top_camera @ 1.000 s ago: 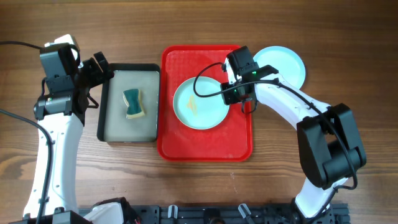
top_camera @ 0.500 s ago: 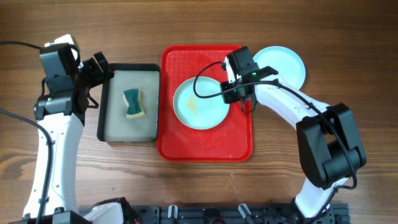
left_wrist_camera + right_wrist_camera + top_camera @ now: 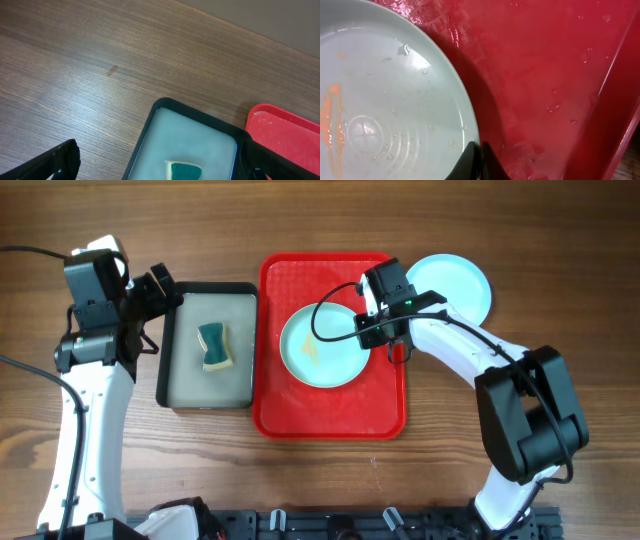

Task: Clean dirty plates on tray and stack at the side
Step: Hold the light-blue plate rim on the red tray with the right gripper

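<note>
A pale mint plate (image 3: 320, 350) with an orange smear lies in the red tray (image 3: 330, 420). My right gripper (image 3: 387, 340) is shut on this plate's right rim. In the right wrist view the fingertips (image 3: 479, 148) pinch the edge of the plate (image 3: 385, 100) just over the wet tray floor (image 3: 545, 75). A second mint plate (image 3: 455, 280) lies on the table right of the tray, behind my right arm. No white plate is in view. My left gripper (image 3: 158, 312) is open and empty at the left edge of the black tray, its jaws (image 3: 160, 172) spread wide.
A black-rimmed tray (image 3: 208, 402) with a grey inside stands left of the red tray and holds a teal and yellow sponge (image 3: 214, 346). Both also show in the left wrist view: the tray (image 3: 200, 117) and the sponge (image 3: 184, 171). Wooden table lies all around.
</note>
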Controlling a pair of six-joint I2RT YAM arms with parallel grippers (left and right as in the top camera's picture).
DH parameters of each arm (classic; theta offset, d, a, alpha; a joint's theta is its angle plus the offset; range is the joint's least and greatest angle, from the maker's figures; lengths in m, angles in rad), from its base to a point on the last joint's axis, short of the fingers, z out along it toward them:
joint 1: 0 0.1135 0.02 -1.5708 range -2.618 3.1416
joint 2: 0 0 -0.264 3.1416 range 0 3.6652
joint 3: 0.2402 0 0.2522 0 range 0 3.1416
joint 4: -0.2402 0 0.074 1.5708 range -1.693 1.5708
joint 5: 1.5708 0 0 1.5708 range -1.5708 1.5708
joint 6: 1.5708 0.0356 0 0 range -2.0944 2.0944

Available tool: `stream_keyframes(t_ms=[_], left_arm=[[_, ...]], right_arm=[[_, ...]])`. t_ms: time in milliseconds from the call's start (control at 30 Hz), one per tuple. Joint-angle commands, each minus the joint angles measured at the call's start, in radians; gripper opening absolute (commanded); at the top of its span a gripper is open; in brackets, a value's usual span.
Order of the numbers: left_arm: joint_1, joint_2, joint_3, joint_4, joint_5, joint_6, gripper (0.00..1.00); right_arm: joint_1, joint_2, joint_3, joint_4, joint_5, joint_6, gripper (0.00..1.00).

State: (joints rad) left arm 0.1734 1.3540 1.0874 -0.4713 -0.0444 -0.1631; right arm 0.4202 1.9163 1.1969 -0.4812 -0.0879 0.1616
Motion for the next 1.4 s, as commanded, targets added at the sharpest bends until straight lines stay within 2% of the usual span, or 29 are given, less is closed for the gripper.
stream_keyframes(t_ms=[0, 233, 600, 633, 700, 767, 867, 1000, 1133, 1367], left_arm=[[0.005, 0.002, 0.006, 0.002, -0.006, -0.009, 1.00], [0.005, 0.002, 0.006, 0.002, -0.006, -0.009, 1.00], [0.005, 0.002, 0.006, 0.002, -0.006, -0.009, 1.00], [0.005, 0.002, 0.006, 0.002, -0.006, -0.009, 1.00], [0.005, 0.002, 0.006, 0.002, -0.006, -0.009, 1.00], [0.005, 0.002, 0.006, 0.002, -0.006, -0.009, 1.00], [0.005, 0.002, 0.006, 0.002, -0.006, -0.009, 1.00], [0.005, 0.002, 0.006, 0.002, -0.006, -0.009, 1.00], [0.005, 0.002, 0.006, 0.002, -0.006, -0.009, 1.00], [0.005, 0.002, 0.006, 0.003, -0.006, -0.009, 1.00]], right_arm=[[-0.001, 0.012, -0.008, 0.001, 0.050, 0.087, 0.04], [-0.012, 0.012, -0.007, 0.001, 0.088, 0.229, 0.04], [-0.012, -0.045, -0.005, -0.032, 0.033, 0.235, 0.04], [-0.012, -0.045, -0.005, -0.032, 0.027, 0.234, 0.06], [-0.012, -0.045, -0.005, -0.032, 0.028, 0.230, 0.29], [-0.012, -0.044, -0.005, -0.032, 0.028, 0.203, 0.31], [-0.012, -0.033, -0.012, -0.025, 0.032, 0.205, 0.29], [-0.012, 0.008, -0.012, -0.025, 0.035, 0.204, 0.14], [-0.012, 0.008, -0.011, -0.019, 0.035, 0.205, 0.07], [-0.012, 0.010, -0.017, -0.019, 0.035, 0.179, 0.06]])
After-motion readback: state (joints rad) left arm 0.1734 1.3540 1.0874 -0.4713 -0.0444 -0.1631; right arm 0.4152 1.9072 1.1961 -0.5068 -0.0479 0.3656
